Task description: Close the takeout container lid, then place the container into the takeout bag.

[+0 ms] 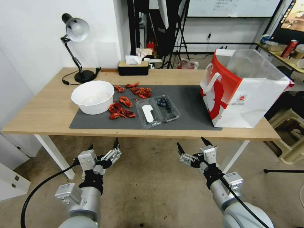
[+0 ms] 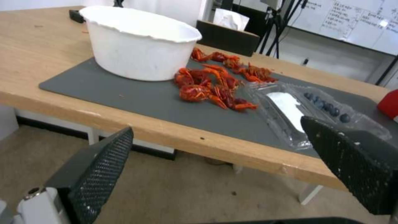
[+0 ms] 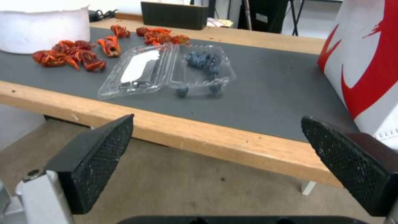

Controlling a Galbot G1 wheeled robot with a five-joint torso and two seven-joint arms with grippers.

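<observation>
The clear takeout container (image 1: 167, 108) (image 2: 331, 109) (image 3: 201, 67) lies open on the grey mat (image 1: 190, 110), blueberries in its right half. Its lid (image 1: 148, 113) (image 2: 286, 107) (image 3: 139, 67), with the white oblong label, lies flat beside it on the left. The red-and-white takeout bag (image 1: 243, 91) (image 3: 365, 59) stands open at the mat's right end. Both grippers are held in front of the table's front edge, higher than its top, apart from everything. My left gripper (image 1: 103, 146) (image 2: 215, 140) is open and holds nothing. My right gripper (image 1: 192, 144) (image 3: 215, 137) is open too.
A big white bowl (image 1: 92, 96) (image 2: 141, 43) stands at the mat's left end, with red crayfish (image 1: 122, 107) (image 2: 211, 84) (image 3: 74, 54) scattered between it and the container. A desk lamp (image 1: 76, 47) and a tissue box (image 1: 133, 67) stand at the table's back.
</observation>
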